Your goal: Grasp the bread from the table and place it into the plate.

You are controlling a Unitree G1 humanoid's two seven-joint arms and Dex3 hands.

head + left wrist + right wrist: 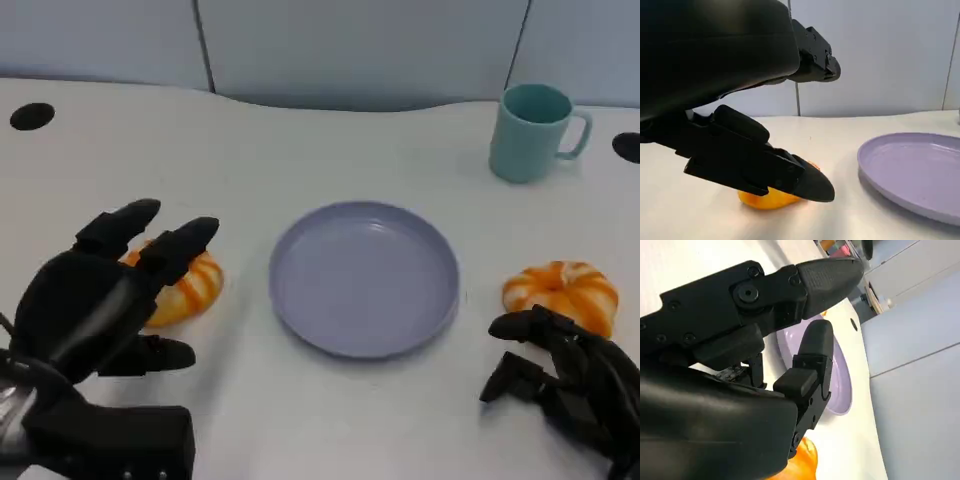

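head view: white counter (300,150) beneath grey wall panels (350,45); bread (190,287) lies left of the plate (365,277), under the left robot hand (100,290), fingers apart. right robot hand (560,375) partly closed, empty.

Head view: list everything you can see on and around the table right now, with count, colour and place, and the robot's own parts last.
bread: 2, orange with pale stripes; left bread left of the plate under the left hand's fingers, right bread right of the plate beside the right hand.
plate: 1, lavender, table centre, nothing in it.
mug: 1, teal, upright, far right of the table.
table: 1, white, with dark round holes at its far left and far right edges.
left hand: 1, black, fingers apart over the left bread, not closed on it.
right hand: 1, black, fingers partly closed, holding nothing, near the right bread.
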